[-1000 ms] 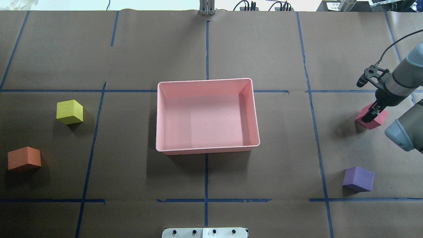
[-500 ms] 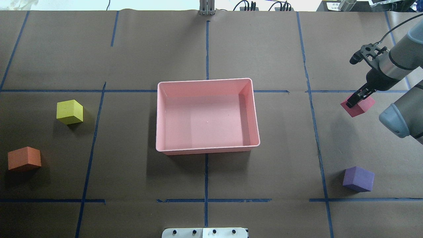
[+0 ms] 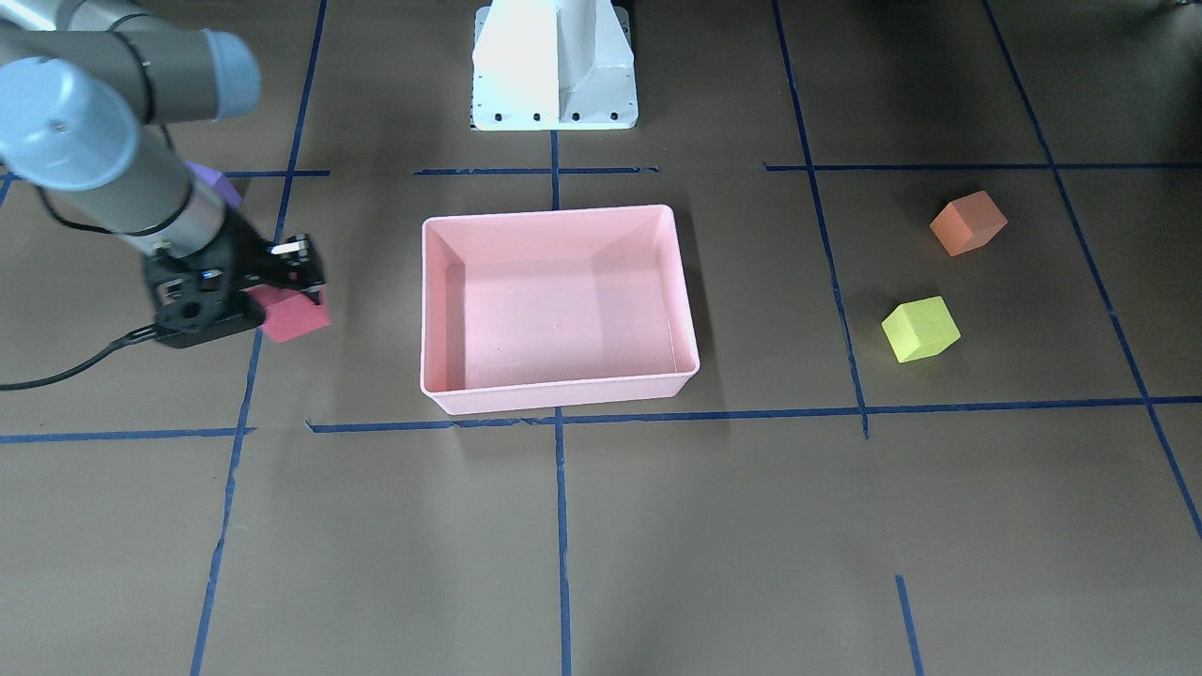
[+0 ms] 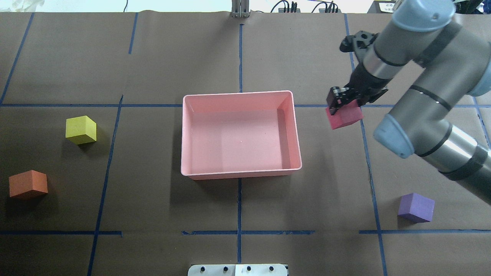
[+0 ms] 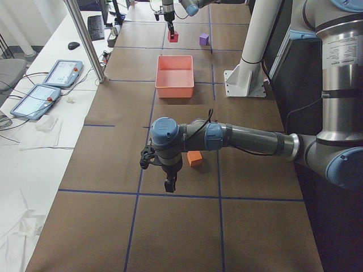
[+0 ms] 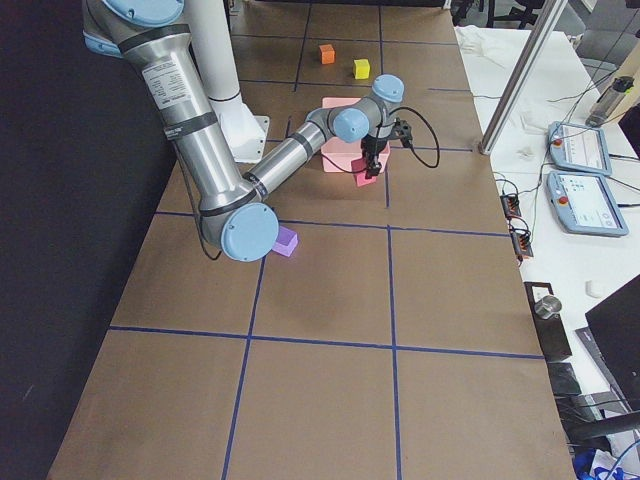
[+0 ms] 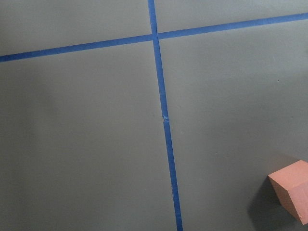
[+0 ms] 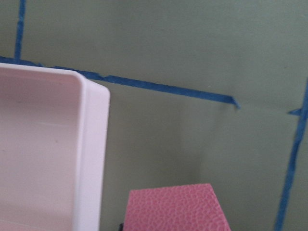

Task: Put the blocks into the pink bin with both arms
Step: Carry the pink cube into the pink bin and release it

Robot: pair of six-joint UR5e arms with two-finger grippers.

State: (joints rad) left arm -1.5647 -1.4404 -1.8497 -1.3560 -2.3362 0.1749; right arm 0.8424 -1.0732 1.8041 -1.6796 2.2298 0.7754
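Note:
The pink bin [image 4: 183,135] sits empty mid-table; its front wall shows in the front-facing view [image 3: 559,396]. My right gripper [image 4: 342,108] is shut on the red block [image 4: 345,118] and holds it above the table, just right of the bin's far right corner; the right wrist view shows the block [image 8: 173,209] beside the rim [image 8: 91,144]. The purple block [image 4: 416,207] lies near right. The yellow block [image 4: 80,129] and orange block [image 4: 28,184] lie left. My left gripper [image 5: 169,184] hangs beside the orange block [image 5: 195,158]; I cannot tell whether it is open.
The white pedestal base [image 3: 554,66] stands at the robot's edge of the table. Blue tape lines cross the brown paper. A metal post [image 5: 85,39] and two tablets [image 5: 62,72] stand beyond the far edge.
My right gripper has lifted the red block off the table and carried it left, from the far right to just beside the bin. The other blocks have not moved.

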